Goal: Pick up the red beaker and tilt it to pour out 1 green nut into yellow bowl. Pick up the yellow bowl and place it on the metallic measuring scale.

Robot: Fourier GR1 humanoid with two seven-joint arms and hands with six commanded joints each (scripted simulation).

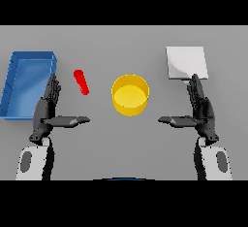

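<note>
Beaker (81, 82) standing just beyond open left hand (47, 107), untouched.

On the desk (126, 138) there is one red beaker (81, 82), one yellow bowl (130, 95), one metallic scale (186, 62) and one blue bin (28, 83). Two robot hands show: the left robot hand (48, 109) and the right robot hand (199, 110).
</note>
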